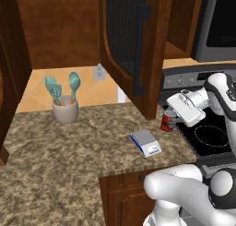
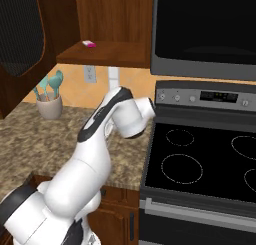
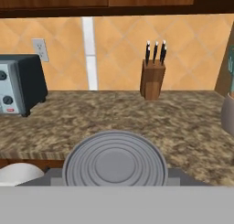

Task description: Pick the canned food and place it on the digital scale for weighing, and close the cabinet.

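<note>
— So, where's your canned food [image 1: 168,122]?
— Look left of the base: your gripper [image 1: 171,120] is clamped on it at the counter's [image 1: 69,146] right end, beside the stove [image 1: 212,135]. The digital scale [image 1: 145,143] sits apart, nearer you.
— And the hand camera?
— You get its ribbed silvery lid [image 3: 114,160] close up, plus a knife block [image 3: 152,77] and toaster [image 3: 20,83]. The cabinet [image 1: 133,45] door hangs open.
</note>
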Tool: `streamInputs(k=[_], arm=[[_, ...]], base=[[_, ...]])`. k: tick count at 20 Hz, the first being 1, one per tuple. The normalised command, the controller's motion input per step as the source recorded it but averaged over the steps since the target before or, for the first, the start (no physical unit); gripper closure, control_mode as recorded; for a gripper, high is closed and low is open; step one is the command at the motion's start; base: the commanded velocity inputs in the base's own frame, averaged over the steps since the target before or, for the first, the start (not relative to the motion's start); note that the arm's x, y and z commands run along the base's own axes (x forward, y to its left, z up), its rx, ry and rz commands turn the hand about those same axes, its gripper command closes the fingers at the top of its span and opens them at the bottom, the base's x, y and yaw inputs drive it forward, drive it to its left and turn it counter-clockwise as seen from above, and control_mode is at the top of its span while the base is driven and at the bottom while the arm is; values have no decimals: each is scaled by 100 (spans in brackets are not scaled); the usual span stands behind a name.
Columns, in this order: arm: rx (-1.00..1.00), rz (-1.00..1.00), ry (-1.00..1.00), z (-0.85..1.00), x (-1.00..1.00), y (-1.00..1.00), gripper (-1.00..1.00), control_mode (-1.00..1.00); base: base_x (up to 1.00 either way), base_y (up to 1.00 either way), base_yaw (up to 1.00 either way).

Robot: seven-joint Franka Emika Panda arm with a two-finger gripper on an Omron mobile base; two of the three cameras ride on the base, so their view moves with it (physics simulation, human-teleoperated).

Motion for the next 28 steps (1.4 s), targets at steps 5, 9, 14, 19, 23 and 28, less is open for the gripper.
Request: streamInputs(k=[5, 9, 14, 19, 23, 28], arm=[[-3, 0, 1, -34, 11, 14, 100, -100], [-1, 0, 3, -21, 15, 11, 100, -100], [-2, 0, 3, -20, 15, 19, 100, -100], [-1, 0, 5, -25, 23, 13, 100, -100], [0, 0, 6, -23, 24, 3, 100, -100], [0, 0, 4, -25, 22, 0, 100, -100]], base=[[0, 0, 0], [0, 0, 0], [0, 0, 0], [0, 0, 0], [0, 0, 0], [0, 0, 0]])
